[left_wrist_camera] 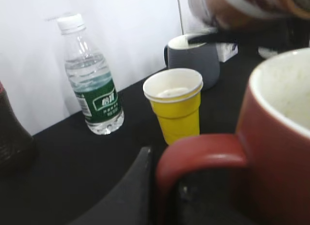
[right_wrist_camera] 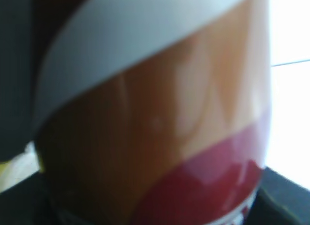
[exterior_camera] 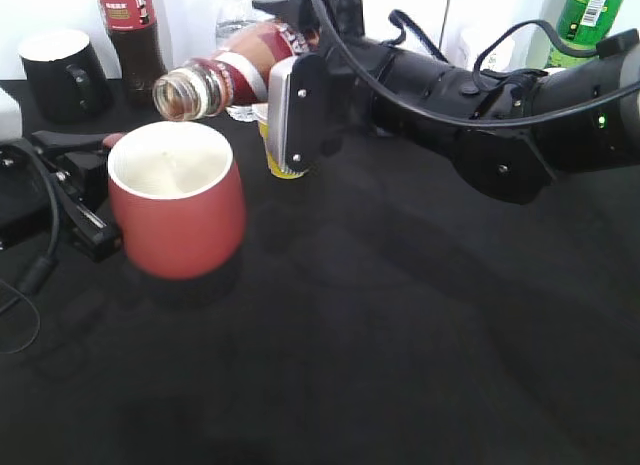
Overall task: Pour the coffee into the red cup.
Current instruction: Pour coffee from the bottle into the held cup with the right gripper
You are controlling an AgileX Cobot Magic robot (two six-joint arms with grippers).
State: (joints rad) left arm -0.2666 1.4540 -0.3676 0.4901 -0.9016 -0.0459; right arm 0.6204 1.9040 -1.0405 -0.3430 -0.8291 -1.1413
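The red cup (exterior_camera: 176, 203) is held a little above the black table at the left, its off-white inside showing. My left gripper (exterior_camera: 92, 207) is shut on its handle (left_wrist_camera: 201, 155). The coffee bottle (exterior_camera: 228, 77) is tipped on its side just above and behind the cup, its open clear neck pointing left over the rim. My right gripper (exterior_camera: 288, 115) is shut on the bottle's body, which fills the right wrist view (right_wrist_camera: 155, 118). I see no liquid stream. The cup's rim also shows in the left wrist view (left_wrist_camera: 283, 97).
A small yellow cup (left_wrist_camera: 175, 106) stands behind the red cup, partly hidden by my right gripper in the exterior view. A black mug (exterior_camera: 60, 73), a tall dark bottle (exterior_camera: 133, 35), a clear water bottle (left_wrist_camera: 89, 77) and a green bottle (exterior_camera: 585, 20) line the back.
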